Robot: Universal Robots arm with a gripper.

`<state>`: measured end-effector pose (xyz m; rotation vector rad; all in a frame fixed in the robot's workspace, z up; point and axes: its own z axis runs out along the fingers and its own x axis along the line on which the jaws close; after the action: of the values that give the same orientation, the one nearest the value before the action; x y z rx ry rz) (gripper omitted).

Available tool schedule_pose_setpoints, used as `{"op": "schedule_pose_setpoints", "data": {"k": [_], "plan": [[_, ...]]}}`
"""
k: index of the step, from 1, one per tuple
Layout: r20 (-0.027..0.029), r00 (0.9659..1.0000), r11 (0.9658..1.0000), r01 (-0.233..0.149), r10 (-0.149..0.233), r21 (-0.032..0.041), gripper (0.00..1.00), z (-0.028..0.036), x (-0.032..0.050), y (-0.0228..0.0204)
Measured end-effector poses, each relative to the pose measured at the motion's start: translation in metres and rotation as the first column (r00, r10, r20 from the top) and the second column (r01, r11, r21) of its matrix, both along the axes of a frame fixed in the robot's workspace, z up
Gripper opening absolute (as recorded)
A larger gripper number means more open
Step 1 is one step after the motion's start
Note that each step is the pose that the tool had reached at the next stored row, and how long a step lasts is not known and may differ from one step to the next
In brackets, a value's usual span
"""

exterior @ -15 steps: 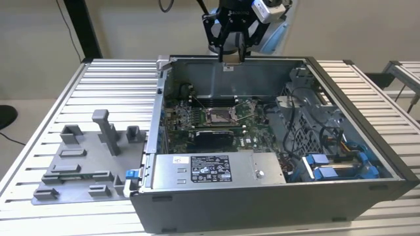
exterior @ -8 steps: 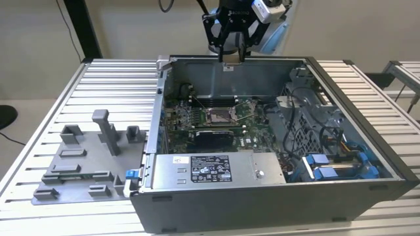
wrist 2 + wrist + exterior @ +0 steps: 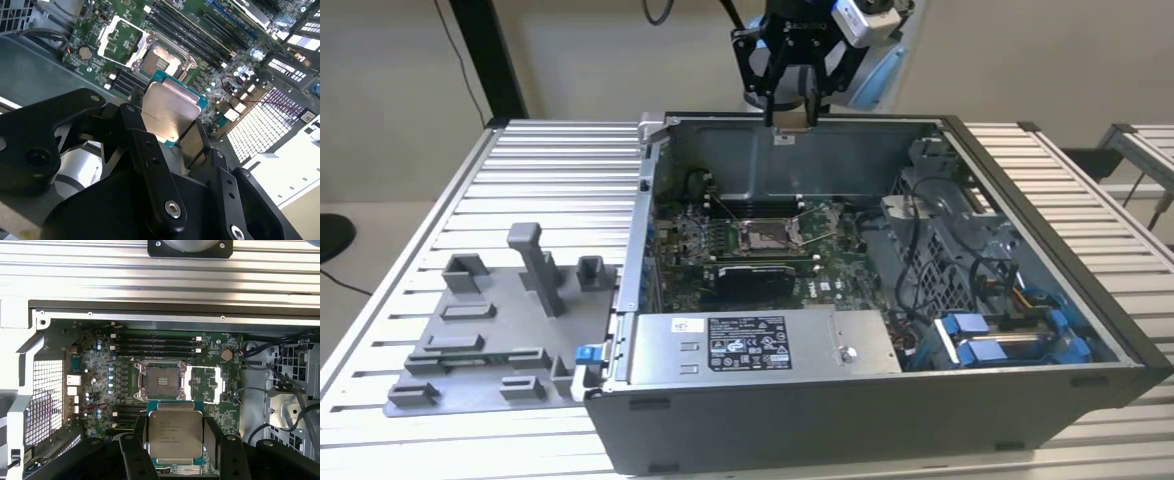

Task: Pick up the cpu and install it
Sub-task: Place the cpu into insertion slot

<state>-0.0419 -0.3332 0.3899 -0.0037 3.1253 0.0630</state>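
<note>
Overhead, fingers (image 3: 212, 440) pinch the cpu (image 3: 175, 435); the exterior view adds a grey tray (image 3: 480, 328).

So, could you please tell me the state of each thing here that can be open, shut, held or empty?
cpu: held by its edges, raised in the air, not installed.
gripper: shut on the cpu, above the open case.
CPU socket: open, no chip in it.
retention frame: swung aside, off the socket.
computer case: lying on its side, side panel off, inside exposed.
</note>
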Motion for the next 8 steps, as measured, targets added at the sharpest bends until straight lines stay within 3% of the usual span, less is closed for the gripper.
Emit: {"op": "schedule_pose_setpoints", "data": {"k": [4, 8], "plan": [[-0.0002, 0.9986, 0.9986, 0.052, -0.052, -0.0001, 0.0, 0.0, 0.0, 0.0], [-0.0004, 0.9948, 0.9948, 0.102, -0.102, -0.0001, 0.0, 0.0, 0.0, 0.0]]}}
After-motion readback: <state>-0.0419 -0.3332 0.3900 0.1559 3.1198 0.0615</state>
